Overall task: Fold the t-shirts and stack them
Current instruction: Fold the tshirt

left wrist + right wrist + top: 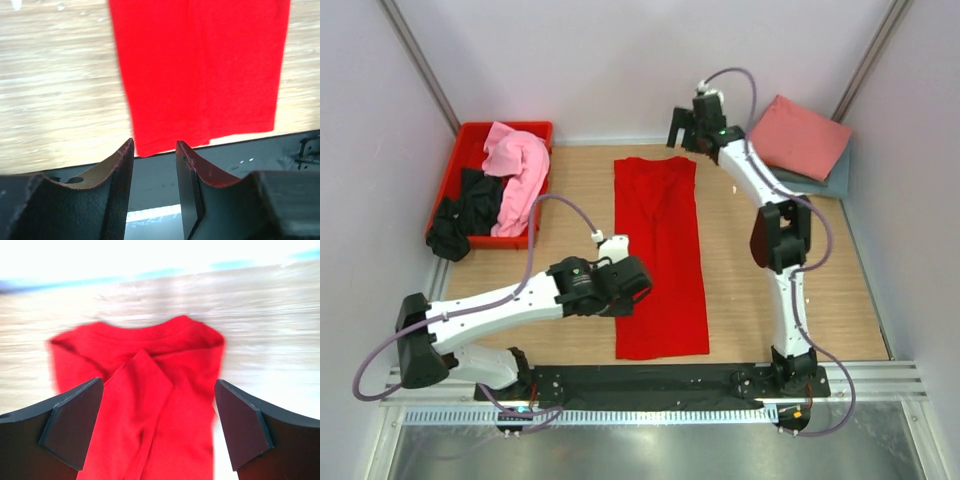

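A bright red t-shirt point(660, 250) lies flat in the middle of the table, folded into a long strip with its collar at the far end. My left gripper point(636, 288) hovers over the strip's left edge near the hem. In the left wrist view it point(154, 146) is open and empty, with the red shirt's hem point(200, 75) ahead of it. My right gripper point(683, 133) is above the collar end. In the right wrist view it point(157, 383) is open wide over the collar and a folded-in sleeve point(150, 385). A folded salmon pink shirt point(799, 135) lies on a grey-blue one point(836, 180) at the back right.
A red plastic crate point(470, 135) at the back left holds a light pink shirt point(517, 170) and a black shirt point(465, 210). Walls close in the table on three sides. A black strip point(660, 380) and a metal rail run along the near edge.
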`<action>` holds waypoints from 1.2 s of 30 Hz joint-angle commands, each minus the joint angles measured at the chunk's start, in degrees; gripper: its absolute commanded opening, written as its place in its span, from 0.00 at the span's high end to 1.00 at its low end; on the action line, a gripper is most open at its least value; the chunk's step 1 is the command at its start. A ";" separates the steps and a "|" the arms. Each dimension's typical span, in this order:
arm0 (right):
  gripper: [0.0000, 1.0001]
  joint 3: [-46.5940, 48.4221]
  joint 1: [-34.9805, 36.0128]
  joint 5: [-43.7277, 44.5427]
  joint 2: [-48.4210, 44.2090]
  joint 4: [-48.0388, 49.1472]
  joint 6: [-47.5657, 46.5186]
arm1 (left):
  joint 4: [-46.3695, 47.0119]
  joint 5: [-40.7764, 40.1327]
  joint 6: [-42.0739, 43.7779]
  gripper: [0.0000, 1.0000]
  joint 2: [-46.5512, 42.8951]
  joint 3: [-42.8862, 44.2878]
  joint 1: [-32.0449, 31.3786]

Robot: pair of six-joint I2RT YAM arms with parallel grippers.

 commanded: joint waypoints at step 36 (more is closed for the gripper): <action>0.40 -113.23 37.54 2.24 -100.59 -10.27 46.08 | 38.50 9.36 -14.82 0.60 -11.90 -42.51 -2.17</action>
